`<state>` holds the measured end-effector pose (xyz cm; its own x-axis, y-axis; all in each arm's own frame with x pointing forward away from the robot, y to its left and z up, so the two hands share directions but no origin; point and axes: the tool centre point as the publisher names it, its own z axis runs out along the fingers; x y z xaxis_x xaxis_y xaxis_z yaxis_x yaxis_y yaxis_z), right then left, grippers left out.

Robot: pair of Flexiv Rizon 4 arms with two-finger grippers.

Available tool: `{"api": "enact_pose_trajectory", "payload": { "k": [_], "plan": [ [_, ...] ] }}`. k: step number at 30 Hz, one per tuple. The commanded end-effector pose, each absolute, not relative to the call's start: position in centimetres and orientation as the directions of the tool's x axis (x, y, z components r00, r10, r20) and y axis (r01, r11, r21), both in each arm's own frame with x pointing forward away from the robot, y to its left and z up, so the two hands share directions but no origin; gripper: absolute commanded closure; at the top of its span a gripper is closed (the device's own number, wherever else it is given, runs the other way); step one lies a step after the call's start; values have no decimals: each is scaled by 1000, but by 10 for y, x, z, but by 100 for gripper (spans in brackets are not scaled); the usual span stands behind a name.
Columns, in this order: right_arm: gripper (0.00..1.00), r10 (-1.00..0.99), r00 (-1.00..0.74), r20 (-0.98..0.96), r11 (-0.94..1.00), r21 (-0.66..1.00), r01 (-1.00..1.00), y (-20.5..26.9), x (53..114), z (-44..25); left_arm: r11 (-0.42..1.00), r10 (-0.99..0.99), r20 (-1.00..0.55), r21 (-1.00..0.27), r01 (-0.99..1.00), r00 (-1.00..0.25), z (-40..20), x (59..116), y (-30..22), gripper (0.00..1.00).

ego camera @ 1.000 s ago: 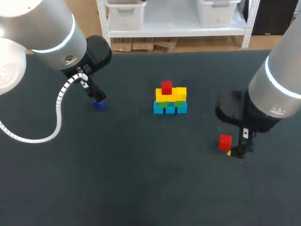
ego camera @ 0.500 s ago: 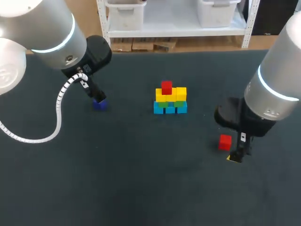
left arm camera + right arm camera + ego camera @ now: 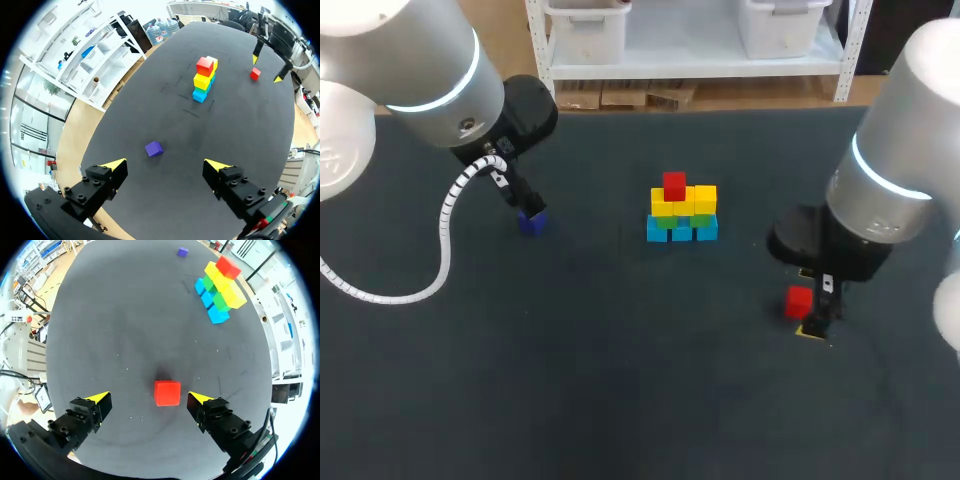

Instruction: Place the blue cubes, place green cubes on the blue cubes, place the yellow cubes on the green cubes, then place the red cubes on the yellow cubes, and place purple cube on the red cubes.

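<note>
My right end effector (image 3: 148, 399) is spread; the loose red cube (image 3: 167, 392) shows between its tips, touching neither, right of the stack (image 3: 682, 212). Left end effector (image 3: 165, 164) is also spread, with the purple cube (image 3: 154, 148) ahead of it on the tabletop, left of the stack.

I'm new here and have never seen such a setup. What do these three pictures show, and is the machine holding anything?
This is a robot with two arms at a dark table. One picture looks down from above and behind it; the two round ones come from cameras on each wrist, looking along the fingers. Each arm ends in a two-fingered tool with yellow tips: left tool and right tool, both open, holding nothing. Mid-table stands a stack of cubes: blue, green, yellow, one red on top. A loose red cube shows between the right tool's fingers, ungripped; a purple cube lies ahead of the left tool.
</note>
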<state>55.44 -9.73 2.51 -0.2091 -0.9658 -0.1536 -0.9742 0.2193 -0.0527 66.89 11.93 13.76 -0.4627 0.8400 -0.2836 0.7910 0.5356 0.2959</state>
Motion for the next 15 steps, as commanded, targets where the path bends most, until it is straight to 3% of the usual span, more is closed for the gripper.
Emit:
{"api": "enact_pose_trajectory", "payload": {
  "k": [1, 15],
  "plan": [
    [0, -966, -209, -149, 215, -20, -976, -96, 561, 17, 533, 841, -285, 294, 794, -459, 138, 669, 121, 0],
    [0, -966, -221, -132, 220, 25, -975, -102, 560, -2, 533, 841, -285, 294, 794, -459, 138, 669, 121, 0]
  ]
}}
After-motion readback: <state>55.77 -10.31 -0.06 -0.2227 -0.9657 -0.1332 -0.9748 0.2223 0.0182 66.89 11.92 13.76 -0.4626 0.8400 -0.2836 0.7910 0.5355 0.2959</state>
